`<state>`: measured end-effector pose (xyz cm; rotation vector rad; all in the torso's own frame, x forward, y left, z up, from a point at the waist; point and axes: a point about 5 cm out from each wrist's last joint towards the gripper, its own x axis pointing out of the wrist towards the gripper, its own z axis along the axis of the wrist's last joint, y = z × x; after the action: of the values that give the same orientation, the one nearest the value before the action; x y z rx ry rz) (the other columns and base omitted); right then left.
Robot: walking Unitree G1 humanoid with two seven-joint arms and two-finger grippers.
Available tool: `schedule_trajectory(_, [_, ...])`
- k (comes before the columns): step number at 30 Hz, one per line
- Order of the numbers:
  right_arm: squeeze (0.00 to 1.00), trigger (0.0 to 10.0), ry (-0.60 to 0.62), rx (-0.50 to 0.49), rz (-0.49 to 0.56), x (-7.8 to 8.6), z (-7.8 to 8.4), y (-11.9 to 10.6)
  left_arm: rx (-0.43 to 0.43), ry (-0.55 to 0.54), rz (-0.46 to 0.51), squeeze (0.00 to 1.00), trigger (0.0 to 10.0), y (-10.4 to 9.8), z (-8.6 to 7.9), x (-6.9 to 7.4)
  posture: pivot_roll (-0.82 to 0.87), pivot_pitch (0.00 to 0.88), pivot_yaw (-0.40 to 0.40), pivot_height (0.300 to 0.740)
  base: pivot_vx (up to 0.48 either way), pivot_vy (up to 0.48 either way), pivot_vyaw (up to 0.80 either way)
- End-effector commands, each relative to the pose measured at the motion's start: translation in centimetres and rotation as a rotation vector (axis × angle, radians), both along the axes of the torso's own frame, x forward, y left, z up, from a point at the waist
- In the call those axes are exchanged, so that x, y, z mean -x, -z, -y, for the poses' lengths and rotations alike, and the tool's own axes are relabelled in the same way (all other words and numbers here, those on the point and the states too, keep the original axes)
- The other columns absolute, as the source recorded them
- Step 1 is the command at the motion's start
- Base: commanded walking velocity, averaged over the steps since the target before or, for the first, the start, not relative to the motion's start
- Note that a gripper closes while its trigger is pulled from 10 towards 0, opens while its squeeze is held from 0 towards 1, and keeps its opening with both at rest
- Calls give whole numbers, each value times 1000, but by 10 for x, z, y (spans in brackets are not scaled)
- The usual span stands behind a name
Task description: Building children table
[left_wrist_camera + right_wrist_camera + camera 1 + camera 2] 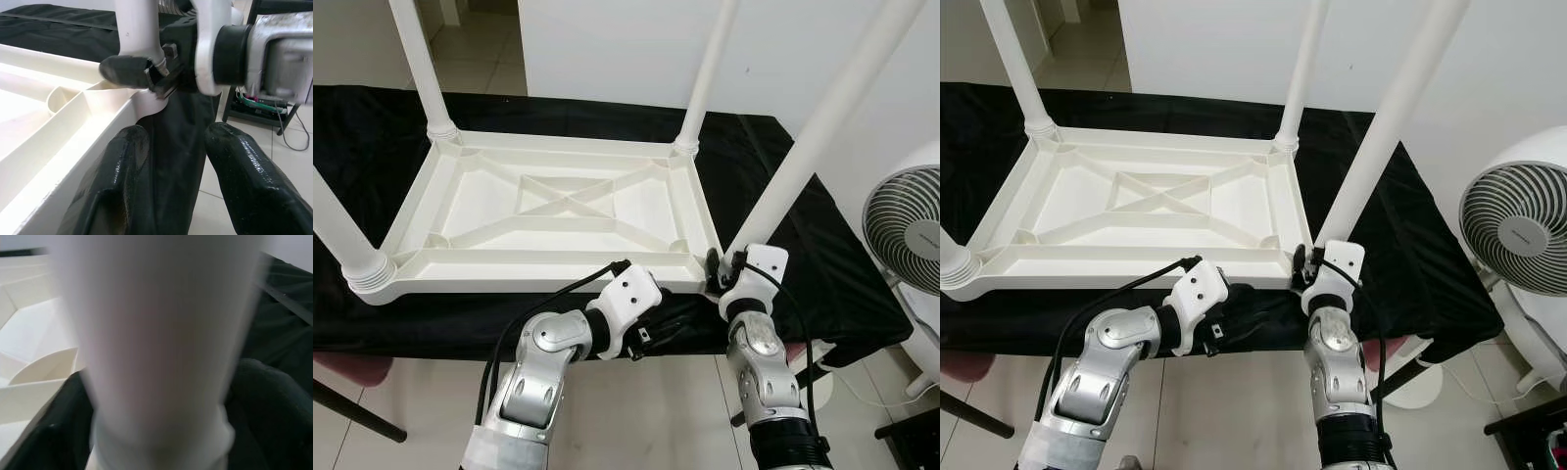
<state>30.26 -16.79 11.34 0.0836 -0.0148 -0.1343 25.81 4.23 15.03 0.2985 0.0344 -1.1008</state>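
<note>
The white plastic children's table (538, 277) lies upside down on a black-draped bench (842, 284). Three legs stand in its corner sockets: far left (421, 69), far right (710, 69) and near left (337, 235). The fourth leg (813, 147) leans up from the near right corner. My right gripper (724, 269) is shut on this leg's base; the leg (156, 333) runs between the dark fingers (279, 401). My left gripper (661, 333) hangs open just below the table's front edge near that corner, with only black cloth between its fingers (122, 181).
A white floor fan (911, 230) stands close on the right beside the bench. A dark red seat (352, 370) shows at lower left under the bench edge. A pale tiled floor lies below and a white wall rises behind.
</note>
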Motion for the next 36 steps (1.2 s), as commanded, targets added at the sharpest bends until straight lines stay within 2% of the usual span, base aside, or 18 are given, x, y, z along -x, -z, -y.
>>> schedule_trajectory(1, [1000,10000,-36,-25,10,1,7,-1,47,-213,51,0,10000,-3,-1,-10,93,5,-68,740,0,0,0])
schedule_trajectory(3, [1000,10000,-62,-21,23,1,8,-3,46,-213,52,0,10000,-3,-1,-10,93,5,-68,740,0,0,0])
schedule_trajectory(4, [1000,10000,-147,-3,50,0,9,-9,44,-211,54,0,10000,-3,-1,-10,90,2,-65,740,0,0,0])
schedule_trajectory(5, [1000,10000,-147,-3,50,0,9,-9,44,-211,54,0,10000,-3,-1,-10,90,2,-65,740,0,0,0])
schedule_trajectory(6, [0,10000,-242,27,67,-1,10,-15,41,-211,55,0,10000,-3,-1,-11,88,1,-63,740,0,0,0])
schedule_trajectory(7, [0,10000,-242,27,67,-1,10,-15,41,-211,55,0,10000,-3,-1,-11,88,1,-63,740,0,0,0])
schedule_trajectory(8, [0,10000,-325,45,79,-1,14,-20,40,-207,57,0,10000,-3,0,-11,85,0,-62,740,0,0,0])
schedule_trajectory(10, [0,10000,-325,45,79,-1,14,-20,40,-207,57,0,10000,-3,0,-11,85,0,-62,740,0,0,0])
schedule_trajectory(12, [0,10000,-474,132,81,-4,25,-27,38,-200,60,0,10000,-4,0,-11,85,0,-57,740,0,0,0])
schedule_trajectory(13, [0,10000,-474,132,81,-4,25,-27,38,-200,60,0,10000,-4,0,-11,85,0,-57,740,0,0,0])
schedule_trajectory(14, [0,10000,-521,173,81,-6,30,-30,38,-198,62,0,10000,-4,0,-12,85,0,-56,740,0,0,0])
schedule_trajectory(17, [0,10000,-547,203,73,-8,34,-31,38,-197,64,0,10000,-4,0,-12,85,0,-56,740,0,0,0])
schedule_trajectory(21, [0,10000,-591,302,33,-16,41,-26,42,-196,70,0,10000,-6,1,-14,90,0,-51,740,0,0,0])
schedule_trajectory(32, [0,10000,-664,338,-45,-21,49,-15,45,-198,71,0,10000,-7,1,-14,93,12,-44,740,0,0,0])
schedule_trajectory(33, [0,5412,-678,335,-49,-22,50,-15,46,-199,73,0,10000,-8,1,-14,92,15,-43,740,0,0,0])
schedule_trajectory(34, [0,5412,-678,335,-49,-22,50,-15,46,-199,73,0,10000,-8,1,-14,92,15,-43,740,0,0,0])
schedule_trajectory(35, [0,0,-693,328,-40,-23,50,-16,48,-199,74,0,10000,-8,1,-14,92,18,-44,740,0,0,0])
schedule_trajectory(36, [0,0,-693,328,-40,-23,50,-16,48,-199,74,0,10000,-8,1,-14,92,18,-44,740,0,0,0])
